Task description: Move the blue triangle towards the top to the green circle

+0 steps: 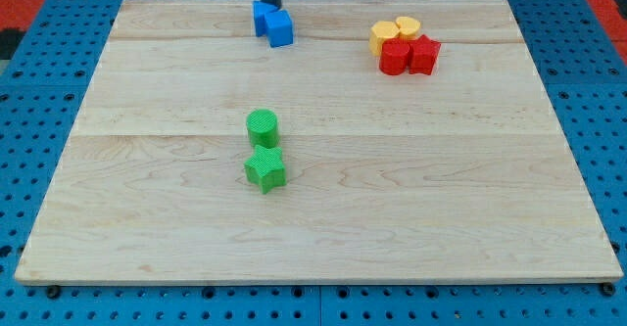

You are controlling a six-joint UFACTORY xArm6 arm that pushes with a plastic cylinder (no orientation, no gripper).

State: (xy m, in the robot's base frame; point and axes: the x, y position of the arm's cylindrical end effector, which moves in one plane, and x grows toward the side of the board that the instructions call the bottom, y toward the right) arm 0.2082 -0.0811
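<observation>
Two blue blocks touch each other near the view's top edge of the wooden board. The front one (pixel 281 29) looks like a cube. The one behind it (pixel 262 18) may be the blue triangle, but its shape is hard to make out. My tip (pixel 269 6) is at the top side of these blue blocks, touching or nearly touching the rear one. The green circle (pixel 262 127) stands near the board's middle, well below the blue blocks. A green star (pixel 265 169) sits just below the circle, touching it.
Two yellow blocks (pixel 395 32) and two red blocks (pixel 409 55) are clustered at the view's upper right. The wooden board (pixel 441 189) lies on a blue perforated table (pixel 39 62).
</observation>
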